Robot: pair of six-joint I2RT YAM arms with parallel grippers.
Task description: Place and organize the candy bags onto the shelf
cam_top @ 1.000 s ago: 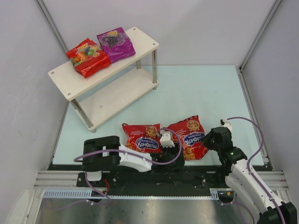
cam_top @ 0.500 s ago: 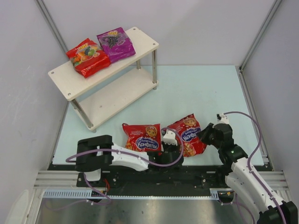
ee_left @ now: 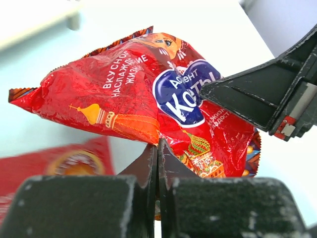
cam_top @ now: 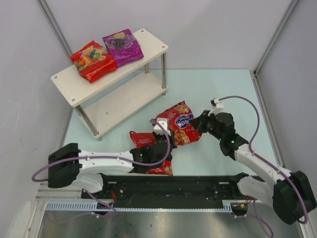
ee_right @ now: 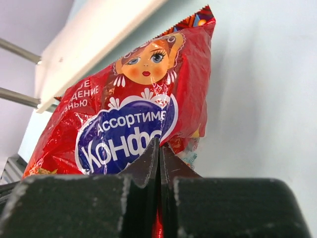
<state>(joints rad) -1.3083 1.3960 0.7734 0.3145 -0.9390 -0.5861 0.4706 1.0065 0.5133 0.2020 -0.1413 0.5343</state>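
Red logo bag [cam_top: 181, 124]: aloft over your counter [cam_top: 223, 94], pinched in your right claw [cam_top: 199, 123]. Left claw [cam_top: 160, 130]: closed, tips at that bag's edge. Second red bag [cam_top: 142, 139]: lying on counter.

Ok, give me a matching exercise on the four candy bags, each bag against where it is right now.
Bags: 1 purple grape bag; 2 fruit-print bag; 3 raised red logo bag; 4 other red logo bag.
Places: A flat on the table; B shelf top board, left of the pair; C pinched by left pincer and right pincer; D shelf top board, right of the pair.
Pairs: 1-D, 2-B, 3-C, 4-A.
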